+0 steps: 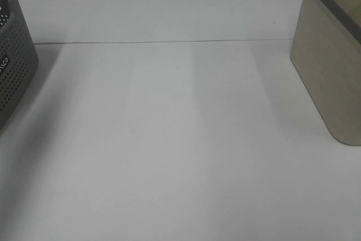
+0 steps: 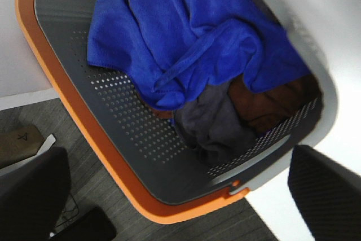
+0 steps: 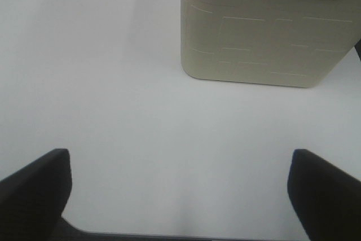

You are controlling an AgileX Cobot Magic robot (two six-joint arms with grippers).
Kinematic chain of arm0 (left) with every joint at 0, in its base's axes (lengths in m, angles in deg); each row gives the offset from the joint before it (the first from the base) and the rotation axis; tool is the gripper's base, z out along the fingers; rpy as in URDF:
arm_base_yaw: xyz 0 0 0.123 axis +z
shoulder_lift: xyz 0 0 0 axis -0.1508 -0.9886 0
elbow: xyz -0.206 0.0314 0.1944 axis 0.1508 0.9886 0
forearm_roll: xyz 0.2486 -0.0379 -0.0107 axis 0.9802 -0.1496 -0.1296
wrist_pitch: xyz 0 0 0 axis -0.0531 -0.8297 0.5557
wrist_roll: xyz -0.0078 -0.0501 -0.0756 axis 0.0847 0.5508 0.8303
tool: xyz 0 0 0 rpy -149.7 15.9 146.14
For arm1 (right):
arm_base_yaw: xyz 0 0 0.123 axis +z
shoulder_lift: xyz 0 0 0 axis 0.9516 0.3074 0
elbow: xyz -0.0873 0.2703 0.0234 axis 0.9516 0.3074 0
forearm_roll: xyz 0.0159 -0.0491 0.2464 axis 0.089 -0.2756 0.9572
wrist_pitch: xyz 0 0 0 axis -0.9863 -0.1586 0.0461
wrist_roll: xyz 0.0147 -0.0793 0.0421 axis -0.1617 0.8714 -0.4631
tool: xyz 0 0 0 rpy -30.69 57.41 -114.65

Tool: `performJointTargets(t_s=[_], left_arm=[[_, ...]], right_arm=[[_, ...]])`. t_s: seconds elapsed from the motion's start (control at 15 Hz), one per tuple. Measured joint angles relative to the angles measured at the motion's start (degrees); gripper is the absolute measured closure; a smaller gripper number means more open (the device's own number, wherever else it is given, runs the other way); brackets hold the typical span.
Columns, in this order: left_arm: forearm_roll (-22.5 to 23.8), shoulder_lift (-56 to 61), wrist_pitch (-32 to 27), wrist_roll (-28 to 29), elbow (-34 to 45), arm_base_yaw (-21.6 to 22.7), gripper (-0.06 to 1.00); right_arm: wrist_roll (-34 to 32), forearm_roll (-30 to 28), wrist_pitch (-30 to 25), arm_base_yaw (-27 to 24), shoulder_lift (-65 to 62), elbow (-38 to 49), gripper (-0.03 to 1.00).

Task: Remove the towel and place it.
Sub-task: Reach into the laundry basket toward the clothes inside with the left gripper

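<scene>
The royal-blue towel (image 2: 186, 32) lies crumpled inside the grey perforated basket with an orange rim (image 2: 107, 114), seen only in the left wrist view. It lies partly over a dark grey cloth (image 2: 211, 125) and a brown cloth (image 2: 265, 103). My left gripper (image 2: 175, 196) hovers above the basket, open and empty, its fingers (image 2: 327, 190) wide apart. My right gripper (image 3: 180, 196) is open and empty above the bare white table, with the beige basket (image 3: 259, 32) ahead of it. Neither gripper shows in the exterior high view.
In the exterior high view the grey basket (image 1: 14, 60) stands at the left edge of the white table (image 1: 169, 139) and the beige basket (image 1: 333, 55) at the right edge. Dark floor and a cardboard piece (image 2: 20, 142) lie beyond the grey basket.
</scene>
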Motion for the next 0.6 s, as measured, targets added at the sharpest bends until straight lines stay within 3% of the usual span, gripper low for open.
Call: performJointTargets(t_s=[0.13,0.27,0.6], left_arm=[[0.4,-5.2,2.8,-6.1,-1.4,4.2,-0.04],[0.6,-13.9,10.0,-10.8,-1.5,8.7,-0.04],[5.7,-27.4,23.0,-14.4,-1.5,9.9,-0.04]], right_arm=[[0.0,0.0,0.0,0.0,0.0,0.0,-0.01],[0.0,0.0,0.0,0.0,0.0,0.0,-0.01],[0.0,0.0,0.0,0.0,0.0,0.0,-0.01]])
